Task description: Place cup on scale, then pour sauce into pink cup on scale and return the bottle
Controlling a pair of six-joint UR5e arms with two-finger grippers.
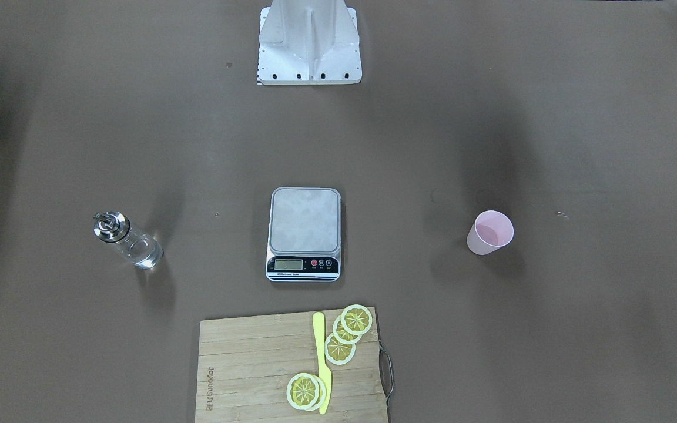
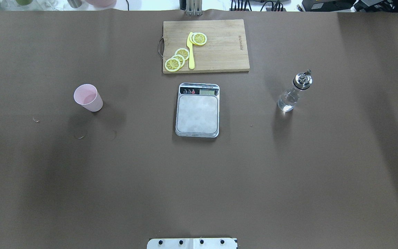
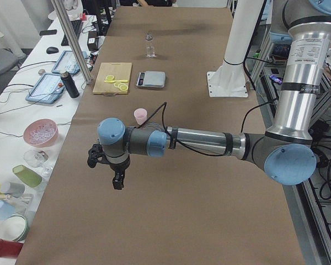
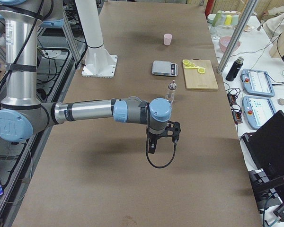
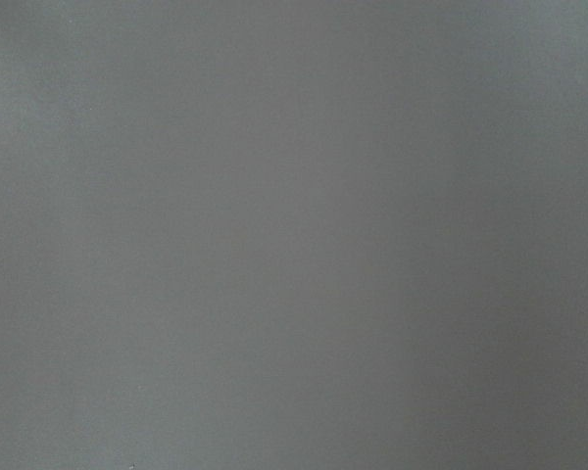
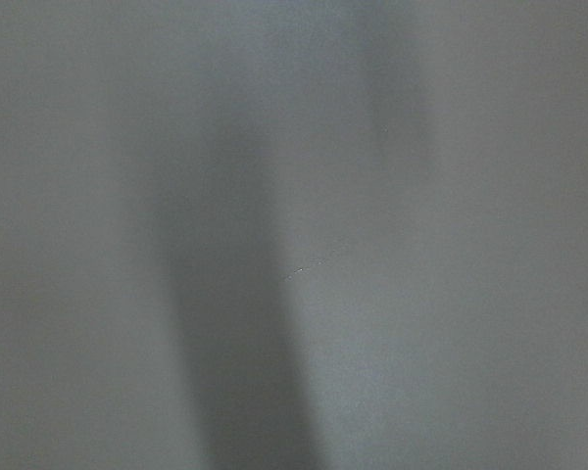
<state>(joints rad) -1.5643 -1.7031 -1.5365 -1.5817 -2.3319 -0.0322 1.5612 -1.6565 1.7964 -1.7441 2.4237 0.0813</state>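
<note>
The pale pink cup (image 2: 88, 98) stands upright on the brown table, left of the scale (image 2: 197, 110); it also shows in the front view (image 1: 490, 232). The scale's steel platform (image 1: 305, 220) is bare. The clear glass bottle (image 2: 293, 92) with a metal spout stands right of the scale, and shows in the front view (image 1: 126, 239). My left gripper (image 3: 117, 178) hangs above the table near the cup's end. My right gripper (image 4: 152, 145) hangs near the bottle's end. They show only in the side views, so I cannot tell if either is open or shut.
A wooden cutting board (image 2: 219, 52) with lemon slices (image 2: 177, 59) and a yellow knife (image 2: 190, 52) lies beyond the scale. The robot's white base (image 1: 309, 41) stands at the table's near edge. Both wrist views show only bare tabletop.
</note>
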